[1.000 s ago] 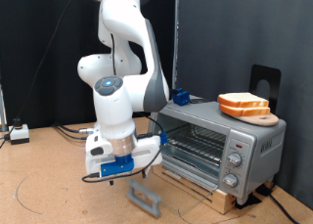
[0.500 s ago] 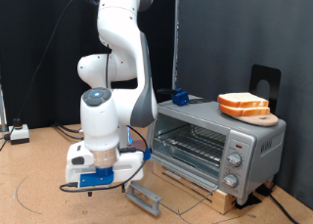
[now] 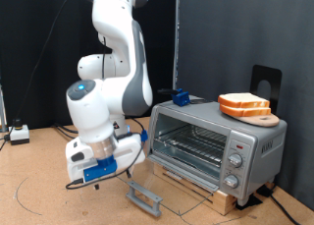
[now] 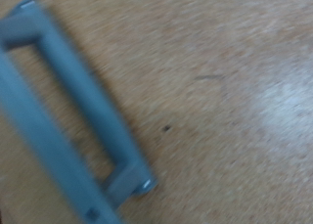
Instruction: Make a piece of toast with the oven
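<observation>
The silver-grey oven (image 3: 250,137) stands at the exterior view's right with its glass door folded down flat. Its wire rack (image 3: 186,141) shows inside with nothing on it. The door's bar handle (image 3: 145,196) lies low in front, and it shows at the left of the wrist view (image 4: 68,116) over the wooden table. Two slices of toast (image 3: 243,104) are stacked on a wooden board on top of the oven. My gripper (image 3: 90,176) hangs low over the table, to the exterior view's left of the handle, holding nothing that I can see. Its fingers do not show in the wrist view.
The oven sits on a wooden base with round knobs (image 3: 235,158) on its right panel. A small blue object (image 3: 182,95) sits at the oven's back corner and a black stand (image 3: 265,83) rises behind the toast. Cables and a small box (image 3: 20,135) lie at the far left.
The arm has swung towards the exterior view's left, carrying the hand away from the open oven door. The oven, door and toast have not moved.
</observation>
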Motion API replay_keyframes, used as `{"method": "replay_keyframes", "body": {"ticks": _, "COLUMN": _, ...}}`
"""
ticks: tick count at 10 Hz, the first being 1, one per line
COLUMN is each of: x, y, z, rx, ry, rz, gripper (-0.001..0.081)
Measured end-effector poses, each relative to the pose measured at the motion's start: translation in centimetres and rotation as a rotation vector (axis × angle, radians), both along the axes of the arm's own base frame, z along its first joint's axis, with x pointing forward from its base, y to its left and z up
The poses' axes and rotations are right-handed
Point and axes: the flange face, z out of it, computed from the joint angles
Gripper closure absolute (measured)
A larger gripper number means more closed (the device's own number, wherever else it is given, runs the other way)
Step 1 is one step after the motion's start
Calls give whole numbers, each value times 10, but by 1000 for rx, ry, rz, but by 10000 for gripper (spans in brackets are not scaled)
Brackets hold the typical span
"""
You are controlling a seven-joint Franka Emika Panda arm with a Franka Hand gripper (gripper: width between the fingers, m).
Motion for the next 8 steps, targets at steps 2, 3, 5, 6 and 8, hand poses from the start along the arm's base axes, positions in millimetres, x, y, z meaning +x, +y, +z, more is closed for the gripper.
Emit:
{"method": "replay_keyframes", "body": {"ticks": 2, "x": -8, "y": -6, "z": 26, "rx": 122, "ry": -15, "rz": 76, "gripper": -4}}
{"method": "replay_keyframes", "body": {"ticks": 3, "x": -12, "y": -9, "z": 40, "rx": 192, "ry": -30, "rz": 106, "gripper": -4}}
{"method": "replay_keyframes", "body": {"ticks": 5, "x": -18, "y": -16, "z": 68, "rx": 285, "ry": -71, "rz": 136, "gripper": -4}}
{"method": "replay_keyframes", "body": {"ticks": 6, "x": -21, "y": -19, "z": 82, "rx": 308, "ry": -91, "rz": 146, "gripper": -4}}
{"method": "replay_keyframes", "body": {"ticks": 8, "x": -26, "y": -22, "z": 109, "rx": 301, "ry": -94, "rz": 143, "gripper": -4}}
